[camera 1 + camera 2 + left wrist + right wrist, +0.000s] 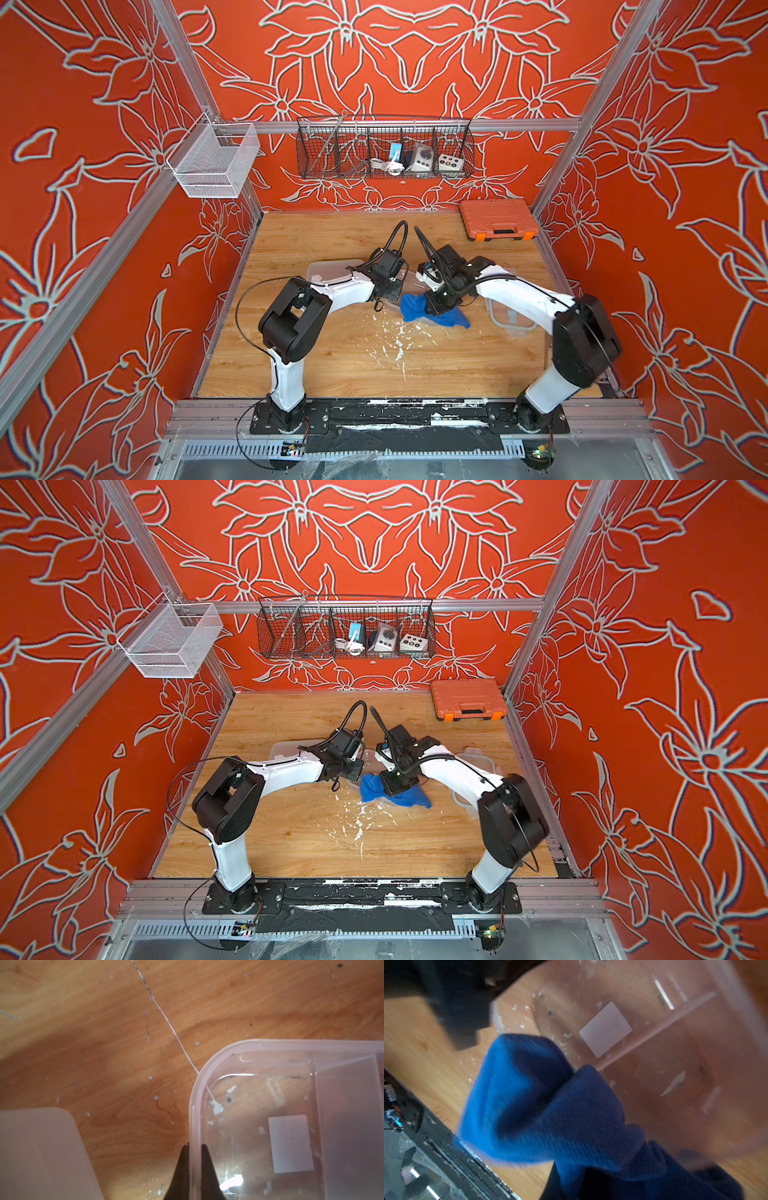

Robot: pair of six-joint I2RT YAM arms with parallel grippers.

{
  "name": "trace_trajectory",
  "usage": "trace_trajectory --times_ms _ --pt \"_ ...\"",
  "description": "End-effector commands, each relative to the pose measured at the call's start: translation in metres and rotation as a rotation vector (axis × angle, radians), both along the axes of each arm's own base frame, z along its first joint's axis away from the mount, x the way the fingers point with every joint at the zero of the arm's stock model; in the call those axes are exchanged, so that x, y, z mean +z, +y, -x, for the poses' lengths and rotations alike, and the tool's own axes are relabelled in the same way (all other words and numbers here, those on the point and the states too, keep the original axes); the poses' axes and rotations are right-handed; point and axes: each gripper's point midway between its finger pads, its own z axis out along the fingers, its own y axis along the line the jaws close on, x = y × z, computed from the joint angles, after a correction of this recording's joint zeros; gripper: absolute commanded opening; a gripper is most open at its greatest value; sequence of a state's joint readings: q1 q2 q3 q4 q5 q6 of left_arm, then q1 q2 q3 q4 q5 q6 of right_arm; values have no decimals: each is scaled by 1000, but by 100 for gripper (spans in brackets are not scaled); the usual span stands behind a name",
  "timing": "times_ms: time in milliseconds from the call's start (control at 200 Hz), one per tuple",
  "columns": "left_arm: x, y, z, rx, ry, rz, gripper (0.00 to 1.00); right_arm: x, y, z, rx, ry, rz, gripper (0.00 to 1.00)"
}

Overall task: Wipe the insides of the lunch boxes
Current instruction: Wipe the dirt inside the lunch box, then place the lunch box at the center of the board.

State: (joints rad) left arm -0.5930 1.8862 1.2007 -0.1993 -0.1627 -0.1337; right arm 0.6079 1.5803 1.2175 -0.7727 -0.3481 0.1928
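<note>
— Wood-grain tabletop (332, 365), flecked with white scraps, orange flowered walls all round. Where's the lunch box?
— Mid-table, between the 2 arms: the divided lunch box (291, 1043), clear, open side up, a white sticker (291, 1144) showing at its floor.
— Left gripper (195, 1147)?
— Pressed together on the box's side wall, 1 finger inside, 1 outside.
— And the right gripper (436, 305)?
— Pinching a bunched blue cloth (539, 1105) at the box's near edge; part trails onto the wood. Its fingers are buried in the folds.
— Anything else?
— A cloudy plastic piece (41, 1151) near the box, under the left arm; box or lid, I cannot tell. An orange tool case (498, 220) sits in the far right corner, well apart.
</note>
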Motion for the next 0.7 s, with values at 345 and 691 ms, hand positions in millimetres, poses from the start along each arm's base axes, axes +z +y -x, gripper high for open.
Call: trace_trajectory --times_ms 345,691 --pt "36 -56 -23 -458 -103 -36 0 98 -92 -33 -249 -273 -19 0" --pt "13 -59 2 -655 -19 -103 9 104 -115 -38 -335 -305 -41 0"
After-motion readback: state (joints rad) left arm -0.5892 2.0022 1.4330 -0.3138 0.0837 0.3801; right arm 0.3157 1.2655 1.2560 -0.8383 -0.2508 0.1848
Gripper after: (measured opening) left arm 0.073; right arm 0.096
